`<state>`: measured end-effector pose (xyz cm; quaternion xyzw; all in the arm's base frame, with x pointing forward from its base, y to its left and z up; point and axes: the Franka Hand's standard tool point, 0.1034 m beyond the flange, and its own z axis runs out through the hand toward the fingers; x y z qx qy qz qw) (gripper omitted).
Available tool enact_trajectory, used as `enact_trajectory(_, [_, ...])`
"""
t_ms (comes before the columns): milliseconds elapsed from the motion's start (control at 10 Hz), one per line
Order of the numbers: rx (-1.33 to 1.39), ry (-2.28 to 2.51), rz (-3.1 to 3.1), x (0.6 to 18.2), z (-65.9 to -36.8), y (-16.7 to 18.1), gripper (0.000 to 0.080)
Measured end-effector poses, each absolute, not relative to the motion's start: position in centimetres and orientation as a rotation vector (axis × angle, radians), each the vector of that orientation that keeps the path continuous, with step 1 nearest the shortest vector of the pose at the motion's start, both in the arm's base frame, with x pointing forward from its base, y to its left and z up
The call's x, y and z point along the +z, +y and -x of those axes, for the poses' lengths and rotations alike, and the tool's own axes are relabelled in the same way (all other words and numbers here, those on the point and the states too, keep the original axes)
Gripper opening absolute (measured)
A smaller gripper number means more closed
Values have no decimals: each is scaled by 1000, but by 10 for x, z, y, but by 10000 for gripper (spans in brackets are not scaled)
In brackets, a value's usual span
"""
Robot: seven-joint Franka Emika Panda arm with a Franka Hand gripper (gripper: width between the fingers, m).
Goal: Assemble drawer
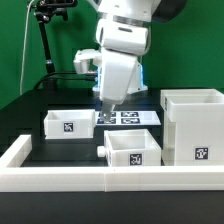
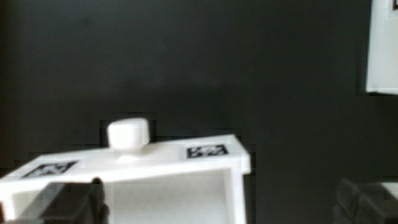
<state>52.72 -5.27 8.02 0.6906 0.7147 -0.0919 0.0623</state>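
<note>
The tall white housing (image 1: 195,125) stands at the exterior view's right, and the left tray's edge shows in the wrist view (image 2: 382,50). One small tray (image 1: 68,123) lies at the left. A second tray (image 1: 130,148) lies in front, with its knob (image 1: 102,150) pointing left. My gripper (image 1: 104,103) points down above the table between the left tray and the marker board (image 1: 128,117). In the wrist view the gripper (image 2: 222,200) is open and empty, its fingers (image 2: 71,200) wide apart above a tray (image 2: 178,185) with a knob (image 2: 128,133). This is the front tray.
A low white border wall (image 1: 110,185) runs along the front and the left side. A black stand (image 1: 45,45) rises at the back left in front of a green backdrop.
</note>
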Motion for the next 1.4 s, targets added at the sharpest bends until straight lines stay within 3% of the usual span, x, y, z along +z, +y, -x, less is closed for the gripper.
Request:
enact_trajectory(400, [-276,2240,-2029,78,-525,-52,649])
enact_trajectory(900, [-168,2344,-2096,80,-517,-88,649])
enact_trajectory(1400, [-178,2437,-2039,71,-526,-48,649])
